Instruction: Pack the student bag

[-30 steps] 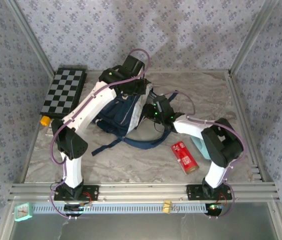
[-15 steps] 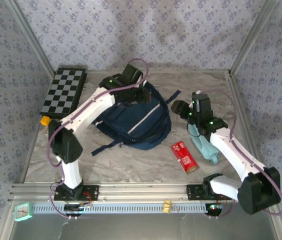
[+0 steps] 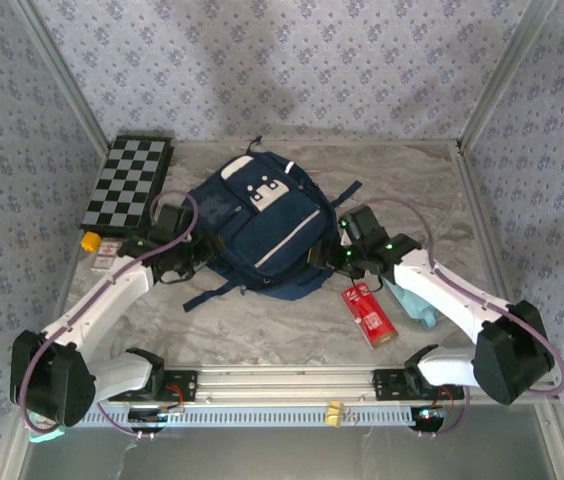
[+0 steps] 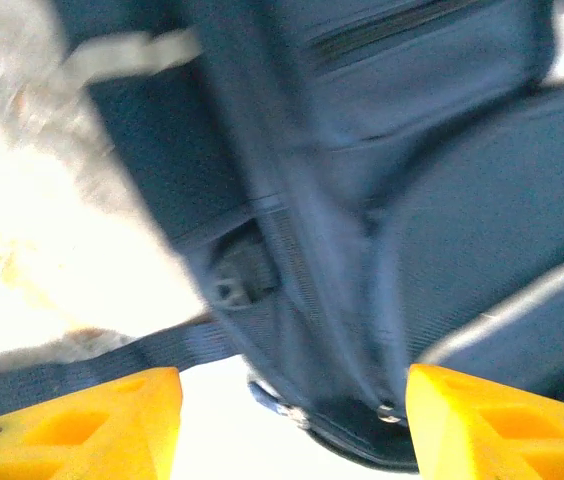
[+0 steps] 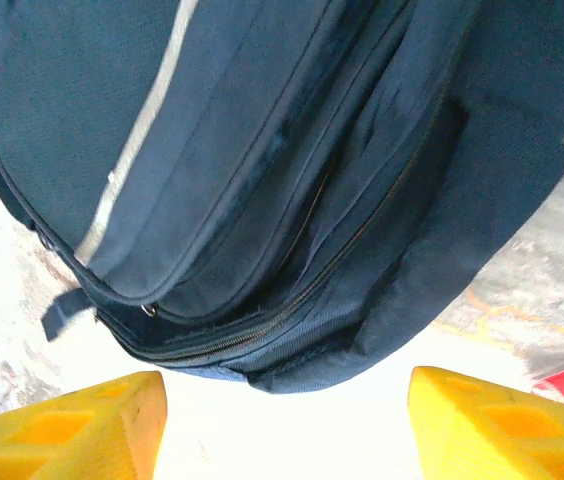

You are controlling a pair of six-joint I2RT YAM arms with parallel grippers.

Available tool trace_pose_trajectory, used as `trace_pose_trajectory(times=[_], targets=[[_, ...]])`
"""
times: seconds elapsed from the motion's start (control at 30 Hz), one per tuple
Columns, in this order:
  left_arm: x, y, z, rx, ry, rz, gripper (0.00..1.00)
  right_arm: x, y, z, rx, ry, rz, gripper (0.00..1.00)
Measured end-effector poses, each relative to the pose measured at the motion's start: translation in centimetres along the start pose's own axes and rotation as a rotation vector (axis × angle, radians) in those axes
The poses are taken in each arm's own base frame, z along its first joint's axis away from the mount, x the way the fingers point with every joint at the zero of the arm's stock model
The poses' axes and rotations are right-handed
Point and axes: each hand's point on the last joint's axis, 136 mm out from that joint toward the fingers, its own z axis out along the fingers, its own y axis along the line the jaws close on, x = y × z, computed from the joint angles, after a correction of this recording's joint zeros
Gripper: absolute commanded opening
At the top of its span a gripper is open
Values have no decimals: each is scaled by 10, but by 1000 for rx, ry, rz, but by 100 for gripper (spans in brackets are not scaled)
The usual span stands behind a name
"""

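Student bag (image 3: 262, 225) flat on marble table (image 3: 262, 330), lying between both grippers, left gripper (image 3: 194, 262) spread wide and empty, bag and dark strap just ahead of its fingers, right gripper (image 3: 330, 258) likewise wide apart, empty, bag's edge just ahead, red packet (image 3: 370, 313) close beside it

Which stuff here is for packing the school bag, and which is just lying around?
For the job: student bag.
Lying about, maybe to pack later: checkerboard, red packet, teal thing, small yellow thing.
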Motion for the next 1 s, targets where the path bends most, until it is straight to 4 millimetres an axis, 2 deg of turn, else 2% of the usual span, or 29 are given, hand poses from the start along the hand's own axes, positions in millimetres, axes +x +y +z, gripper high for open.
trace_pose_trajectory(times=[0.07, 0.13, 0.3, 0.5, 0.8, 1.0], targets=[[9, 19, 14, -22, 30, -73, 59, 7, 3, 5, 3, 22, 0, 66], [16, 27, 23, -30, 52, -125, 57, 13, 5, 9, 8, 38, 0, 67], [13, 16, 37, 39, 49, -220, 55, 16, 5, 16, 20, 51, 21, 67], [16, 14, 52, 74, 68, -309, 49, 13, 6, 18, 16, 36, 38, 67], [38, 7, 67, 110, 120, -371, 43, 11, 0, 20, 20, 27, 58, 67], [38, 7, 79, 104, 123, -395, 40, 12, -5, 23, 23, 26, 72, 67]])
